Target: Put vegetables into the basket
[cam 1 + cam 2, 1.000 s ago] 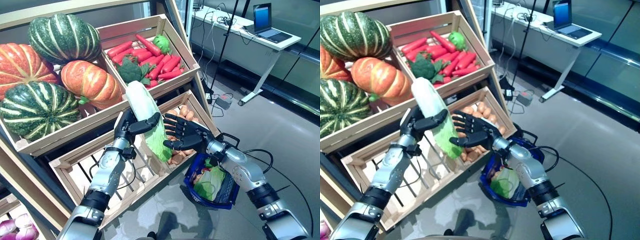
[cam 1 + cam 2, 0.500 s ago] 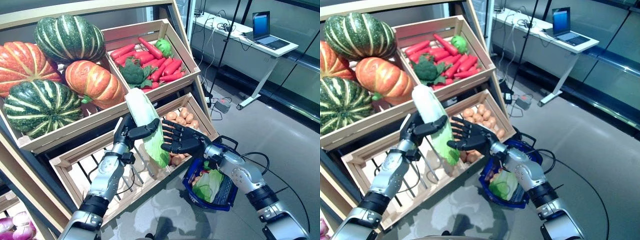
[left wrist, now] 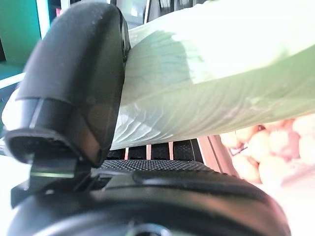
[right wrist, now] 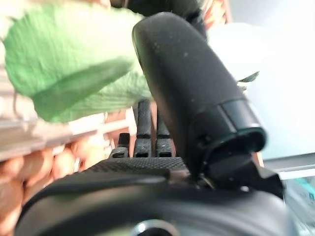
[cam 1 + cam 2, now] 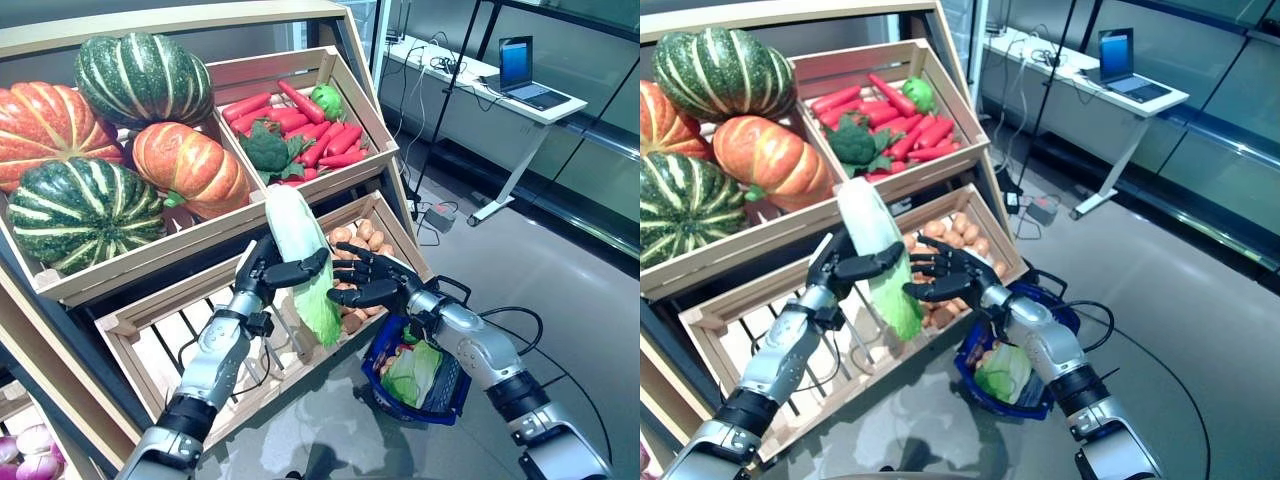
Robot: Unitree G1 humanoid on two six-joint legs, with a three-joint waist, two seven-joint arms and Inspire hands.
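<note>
At the centre of the frame the left hand [image 5: 262,276] holds a long pale-green cabbage [image 5: 300,262] upright, thumb and fingers curled round its middle, in front of the lower wooden crate [image 5: 160,345]. The right hand [image 5: 372,283], fingers spread and straight, sits just beside the cabbage's leafy lower end. The blue basket [image 5: 385,348], lower right of centre, already holds a leafy green vegetable [image 5: 412,368].

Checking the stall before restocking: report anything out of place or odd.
Nothing is spilled or damaged. The only thing out of the crates and the basket is the cabbage, held upright in the left hand beside the open right hand.
</note>
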